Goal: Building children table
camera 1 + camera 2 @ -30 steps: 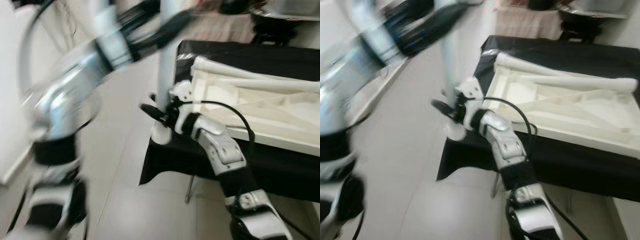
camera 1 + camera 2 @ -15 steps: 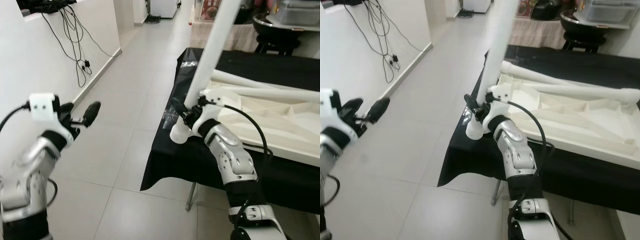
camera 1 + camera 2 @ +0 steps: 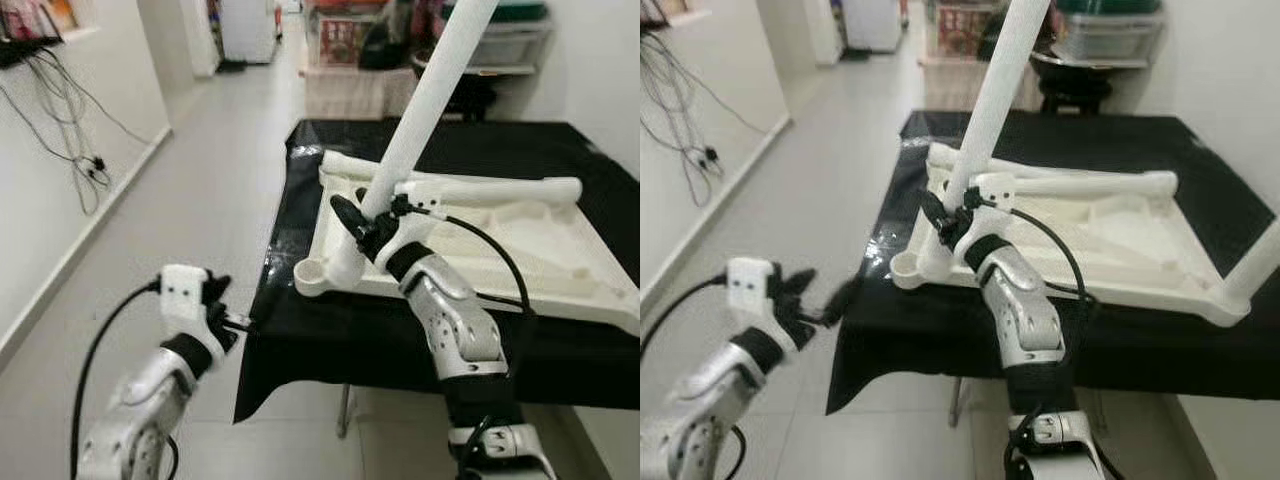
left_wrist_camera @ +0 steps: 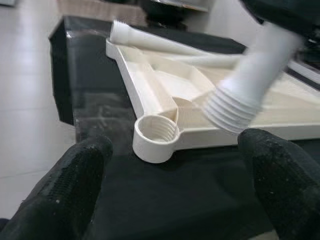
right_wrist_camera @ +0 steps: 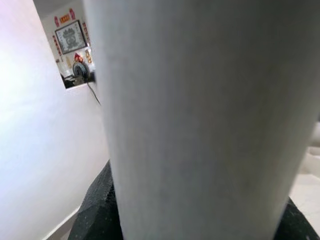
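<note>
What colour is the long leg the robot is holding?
White, clearest in the left eye view: the table leg.

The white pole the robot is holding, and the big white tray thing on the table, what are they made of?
The pole looks like smooth, matte white plastic: its end has moulded screw ridges. The tabletop, lying upside down, looks like the same cream plastic, with moulded ribs and a threaded corner socket. The cloth beneath seems to be black fabric with a slight sheen.

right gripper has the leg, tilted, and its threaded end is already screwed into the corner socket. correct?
Not seated. The right gripper does hold the leg tilted, but the left wrist view shows its threaded end hanging beside and above the empty corner socket, clear of it.
</note>
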Motion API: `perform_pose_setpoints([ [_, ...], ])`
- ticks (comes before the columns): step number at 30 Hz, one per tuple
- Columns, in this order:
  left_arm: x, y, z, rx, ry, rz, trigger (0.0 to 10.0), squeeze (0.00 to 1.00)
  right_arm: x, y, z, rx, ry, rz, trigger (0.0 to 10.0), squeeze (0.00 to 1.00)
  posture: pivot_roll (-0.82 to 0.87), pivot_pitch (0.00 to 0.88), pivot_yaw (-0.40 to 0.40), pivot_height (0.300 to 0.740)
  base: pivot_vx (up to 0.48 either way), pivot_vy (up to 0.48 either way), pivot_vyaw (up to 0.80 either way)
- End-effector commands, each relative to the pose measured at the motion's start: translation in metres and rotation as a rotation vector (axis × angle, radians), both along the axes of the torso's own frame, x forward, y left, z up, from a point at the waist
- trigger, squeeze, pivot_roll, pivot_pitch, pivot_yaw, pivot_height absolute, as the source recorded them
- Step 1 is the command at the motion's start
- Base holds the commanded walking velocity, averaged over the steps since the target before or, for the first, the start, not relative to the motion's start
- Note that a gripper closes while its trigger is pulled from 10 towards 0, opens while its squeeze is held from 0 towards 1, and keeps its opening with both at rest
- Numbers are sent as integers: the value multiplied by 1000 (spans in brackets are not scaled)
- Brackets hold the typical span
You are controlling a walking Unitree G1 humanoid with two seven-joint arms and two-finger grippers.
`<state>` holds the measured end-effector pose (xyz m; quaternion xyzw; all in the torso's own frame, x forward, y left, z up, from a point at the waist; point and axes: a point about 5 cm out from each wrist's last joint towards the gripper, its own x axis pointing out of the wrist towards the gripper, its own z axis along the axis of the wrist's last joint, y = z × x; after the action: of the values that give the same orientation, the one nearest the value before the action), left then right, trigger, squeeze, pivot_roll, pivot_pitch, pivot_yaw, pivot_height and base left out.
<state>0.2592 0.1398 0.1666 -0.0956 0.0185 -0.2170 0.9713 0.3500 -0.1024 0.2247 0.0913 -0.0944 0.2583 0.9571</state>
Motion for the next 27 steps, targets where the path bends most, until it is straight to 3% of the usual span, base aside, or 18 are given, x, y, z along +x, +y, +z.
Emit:
perform_pose_setpoints([
  [1, -5, -1, 3, 30, -26, -1, 10000, 0, -4, 5, 2, 7, -7, 39, 10000, 0, -23, 81, 12, 740, 0, 0, 0],
  [12, -16, -6, -10, 91, -22, -32, 10000, 0, -9, 8, 6, -10, -39, 116, 10000, 0, -25, 91, 10, 740, 0, 0, 0],
  [27, -17, -6, -10, 74, -27, -29, 10000, 0, -12, 13, 6, -15, -45, 140, 10000, 0, -23, 86, 10, 740, 345, 0, -160],
])
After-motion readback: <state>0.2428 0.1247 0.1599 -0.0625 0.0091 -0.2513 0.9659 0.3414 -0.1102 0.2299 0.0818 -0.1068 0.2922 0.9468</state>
